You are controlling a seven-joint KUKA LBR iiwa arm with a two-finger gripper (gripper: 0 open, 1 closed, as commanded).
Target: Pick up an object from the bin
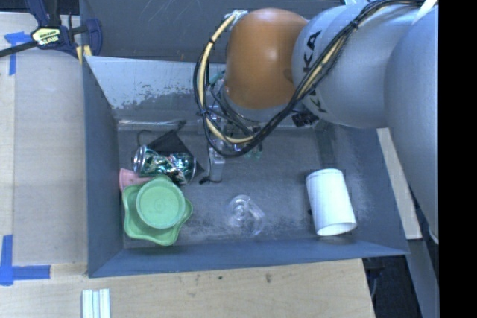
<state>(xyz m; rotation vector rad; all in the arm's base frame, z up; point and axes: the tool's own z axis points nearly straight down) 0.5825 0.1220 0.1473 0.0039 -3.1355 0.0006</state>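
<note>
- Gripper [215, 166] hangs low in the bin [100, 160], its tip close to the floor, left of the middle and nearer the back wall than the front
- Arm [373, 63] reaches in from the right; its orange cover [261, 56] and loops of cable sit right above the gripper
- Jaws: the wrist and cables hide most of them, and I cannot tell whether they are apart or together
- Can [164, 162], crushed, silver with green print, lies on its side just left of the gripper tip; I cannot tell whether the two touch
- Black scrap [168, 141] lies just behind the can, towards the back wall, against its upper edge
- Green dish [156, 208], round with a wavy rim, sits in the front left corner, just in front of the can
- Pink piece [127, 179] shows at the dish's rear left edge, partly under it
- Clear plastic thing [242, 212] lies on the floor in front of the gripper, apart from it
- White cup [330, 201] lies on its side towards the front right, well apart from the gripper and the can
</note>
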